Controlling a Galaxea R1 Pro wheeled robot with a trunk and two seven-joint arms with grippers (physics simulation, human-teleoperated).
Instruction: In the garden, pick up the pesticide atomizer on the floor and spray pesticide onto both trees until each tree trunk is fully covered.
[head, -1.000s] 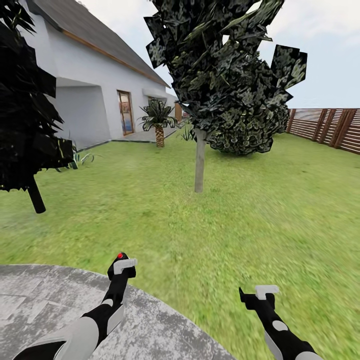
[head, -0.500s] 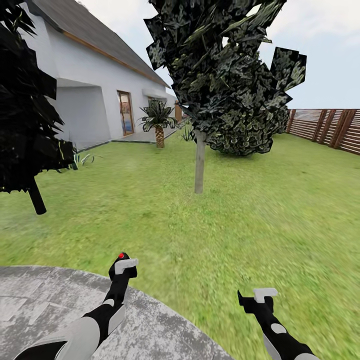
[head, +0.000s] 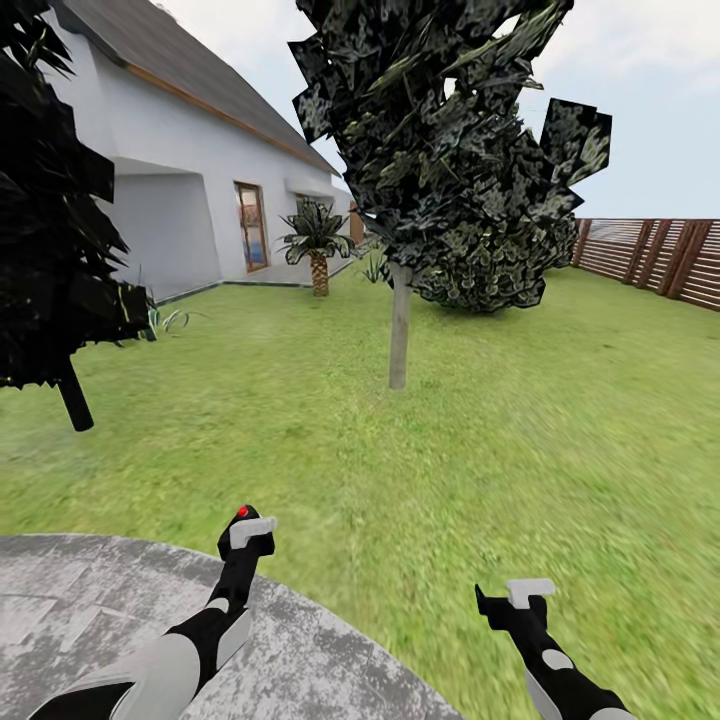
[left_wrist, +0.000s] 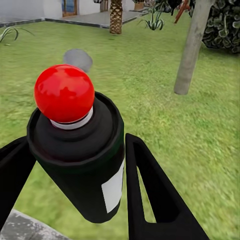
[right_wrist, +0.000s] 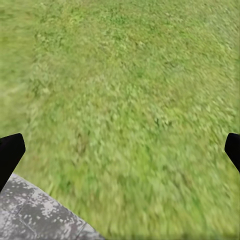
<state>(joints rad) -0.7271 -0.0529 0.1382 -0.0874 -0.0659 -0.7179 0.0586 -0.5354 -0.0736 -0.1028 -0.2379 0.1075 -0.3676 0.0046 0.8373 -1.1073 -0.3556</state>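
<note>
- Since a second ago the whole head view has slid slightly, so our camera moved; the right gripper (head: 512, 596) now sits a touch lower in the frame, while the left gripper (head: 246, 530) looks unchanged.
- The lawn (head: 520, 420) fills the middle of the head view; the white house (head: 190, 190) stands at upper left, cut off by the frame edge.
- One tree (head: 450, 150) rises at top centre, its crown cropped; its tree trunk (head: 399, 325) stands bare at mid-frame.
- A dark conifer (head: 50, 200) is cut off at left.
- The grey stepping stone (head: 90, 620) lies at lower left.
- The left gripper clamps the pesticide atomizer (left_wrist: 80, 145); its white label (left_wrist: 114, 186) shows no readable writing.
- The right gripper holds nothing, fingers spread wide.
</note>
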